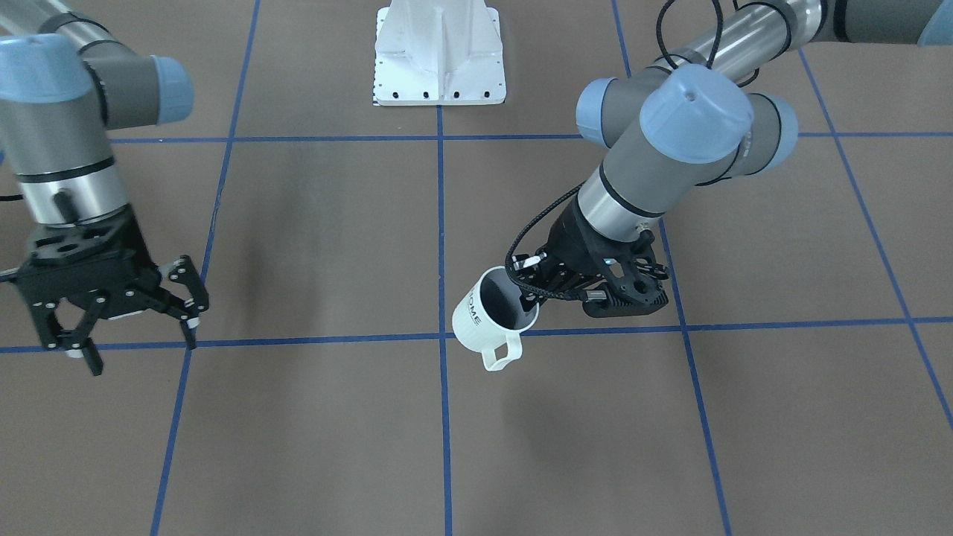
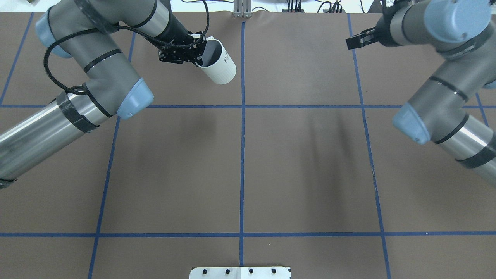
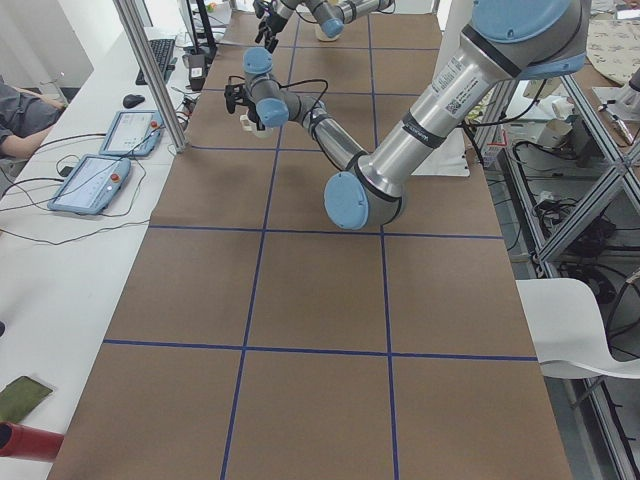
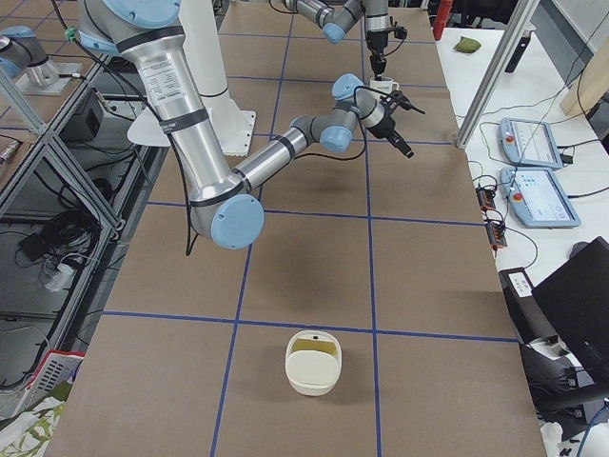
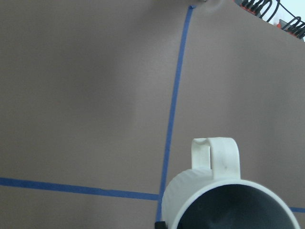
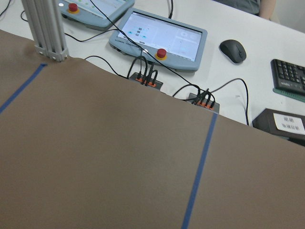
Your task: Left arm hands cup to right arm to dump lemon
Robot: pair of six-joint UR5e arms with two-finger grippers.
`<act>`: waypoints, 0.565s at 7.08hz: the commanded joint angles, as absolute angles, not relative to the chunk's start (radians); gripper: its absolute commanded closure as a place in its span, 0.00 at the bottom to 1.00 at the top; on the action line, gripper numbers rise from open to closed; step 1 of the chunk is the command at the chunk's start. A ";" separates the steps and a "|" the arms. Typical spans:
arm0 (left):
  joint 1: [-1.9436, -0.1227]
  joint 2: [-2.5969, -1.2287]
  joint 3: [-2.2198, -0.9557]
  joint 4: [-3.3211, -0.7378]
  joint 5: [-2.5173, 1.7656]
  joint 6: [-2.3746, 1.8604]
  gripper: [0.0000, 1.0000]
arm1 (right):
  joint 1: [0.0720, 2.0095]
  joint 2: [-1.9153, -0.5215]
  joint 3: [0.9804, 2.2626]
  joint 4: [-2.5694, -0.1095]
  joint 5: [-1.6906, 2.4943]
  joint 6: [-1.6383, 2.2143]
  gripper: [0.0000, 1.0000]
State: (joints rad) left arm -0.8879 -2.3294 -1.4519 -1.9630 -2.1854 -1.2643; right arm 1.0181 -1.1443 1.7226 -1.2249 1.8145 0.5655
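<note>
- The brown table [image 1: 335,447], crossed by blue tape lines [image 1: 441,223], lies below both my pincers; neither touches it.
- My left arm [image 1: 670,141] reaches out over the table towards its far side from my base, with a braided black cable looping along the wrist.
- My right arm [image 1: 67,149] hangs well apart from the left one, its wrist pointing down.
- A white base plate [image 1: 439,52] sits between the two arms, back from both pincers.
- A white tub [image 4: 314,362] with a yellowish inside stands on the table, far from both pincers, towards the end on my right.
- My right pincer [image 1: 141,346] has its fingers spread wide and grips nothing; it hovers above a tape line, well apart from the cup.
- My left pincer [image 1: 555,286] is clamped on the cup's rim.
- The cup [image 1: 484,316] juts from my left pincer, clear of the table and tilted. Its handle points away from the pincer and its lettering faces outward.
- Whether the lemon lies in the cup's dark inside, I cannot tell.
</note>
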 commanded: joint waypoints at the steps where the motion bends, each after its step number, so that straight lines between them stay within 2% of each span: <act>1: -0.934 -2.217 -1.465 -1.963 -2.189 -1.085 1.00 | 1.207 -1.141 1.721 -1.462 2.041 0.376 0.00; 3: -1.003 -2.078 -1.505 -1.963 -2.194 -0.909 1.00 | 1.360 -1.144 1.698 -1.607 2.170 0.244 0.02; 4: -1.040 -1.998 -1.531 -1.963 -2.197 -0.802 1.00 | 1.418 -1.146 1.640 -1.615 2.237 0.163 0.01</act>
State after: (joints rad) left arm -0.9966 -2.0932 -1.5010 -1.9631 -2.1931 -0.9267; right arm 1.3370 -1.1438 1.6908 -1.5752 2.1507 0.2539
